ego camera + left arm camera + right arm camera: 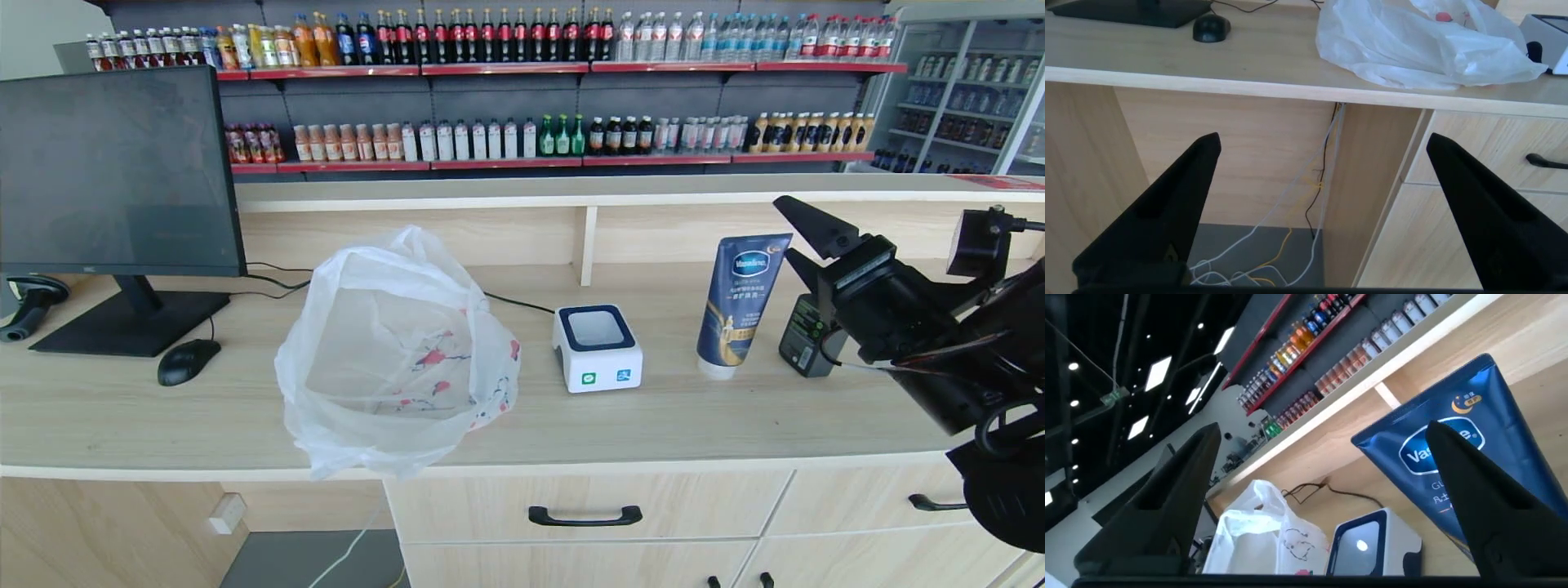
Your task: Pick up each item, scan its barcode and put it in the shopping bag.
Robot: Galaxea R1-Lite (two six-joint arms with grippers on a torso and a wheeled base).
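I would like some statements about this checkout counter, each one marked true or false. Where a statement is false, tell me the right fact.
1. The white scanner stands on the counter between the shopping bag and the blue tube. True.
2. The blue tube lies flat. False: it stands upright, cap down.
3. The right pincer is shut on the blue tube. False: it is open and holds nothing, close beside the blue tube.
4. The left pincer is open. True.
5. The mouse lies inside the shopping bag. False: it lies on the counter, beside the monitor stand.
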